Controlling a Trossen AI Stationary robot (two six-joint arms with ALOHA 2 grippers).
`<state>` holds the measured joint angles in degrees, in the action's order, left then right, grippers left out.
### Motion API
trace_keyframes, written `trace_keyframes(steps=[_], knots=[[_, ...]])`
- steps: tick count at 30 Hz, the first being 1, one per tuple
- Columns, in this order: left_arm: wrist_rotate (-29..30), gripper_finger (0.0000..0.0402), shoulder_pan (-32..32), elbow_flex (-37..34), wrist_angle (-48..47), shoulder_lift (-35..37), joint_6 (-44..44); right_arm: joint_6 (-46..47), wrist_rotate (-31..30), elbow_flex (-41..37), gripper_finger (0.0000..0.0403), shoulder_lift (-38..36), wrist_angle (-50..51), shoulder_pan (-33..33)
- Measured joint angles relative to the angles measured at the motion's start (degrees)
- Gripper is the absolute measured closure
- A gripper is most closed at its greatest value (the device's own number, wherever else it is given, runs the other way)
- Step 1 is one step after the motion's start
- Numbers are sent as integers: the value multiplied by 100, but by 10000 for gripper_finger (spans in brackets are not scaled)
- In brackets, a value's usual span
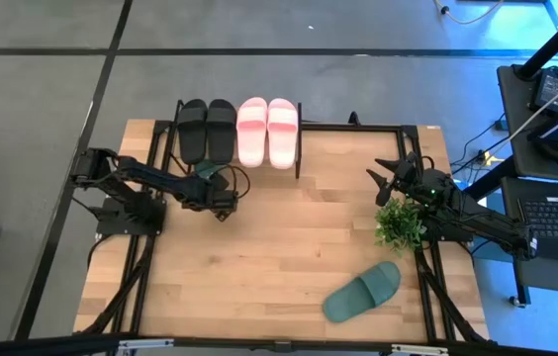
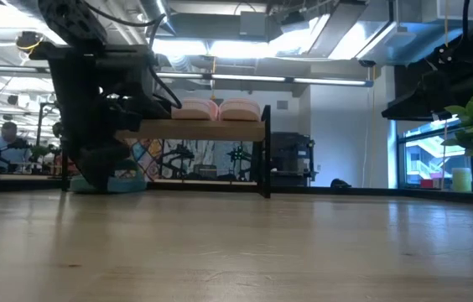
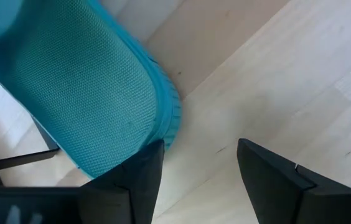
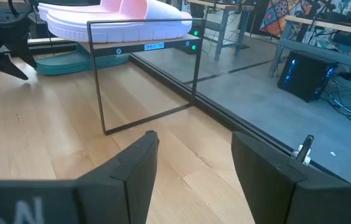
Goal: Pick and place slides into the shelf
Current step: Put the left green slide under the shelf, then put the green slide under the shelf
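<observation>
High view: left gripper (image 1: 222,205), fingers parted and empty, sits just beside green slide (image 1: 207,171) under shelf (image 1: 297,148); right gripper (image 1: 386,180) parted, well apart.

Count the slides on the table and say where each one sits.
6: two black slides and two pink slides on the shelf top, one green slide near the front edge, another green slide at the left gripper.
</observation>
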<state>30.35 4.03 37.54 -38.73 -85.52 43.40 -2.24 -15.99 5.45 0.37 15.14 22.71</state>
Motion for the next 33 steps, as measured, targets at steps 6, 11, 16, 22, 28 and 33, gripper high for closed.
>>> trace_keyframes(steps=[6,11,16,22,28,33], knots=[[-170,199,-164,37,117,52,-12,1,0,0,197,1,2,-1],[-270,199,-753,518,256,206,-123,6,0,0,197,1,2,1],[-315,199,-1253,1326,1949,226,-1852,15,2,0,197,-1,4,-1],[-250,199,-1349,2115,3962,-210,-4393,17,2,0,197,1,3,0],[-321,199,-1298,3252,4257,-1392,-5733,40,2,0,197,-1,3,1],[-1088,199,-1298,4353,4299,-2458,-6200,48,4,0,197,-1,4,1]])
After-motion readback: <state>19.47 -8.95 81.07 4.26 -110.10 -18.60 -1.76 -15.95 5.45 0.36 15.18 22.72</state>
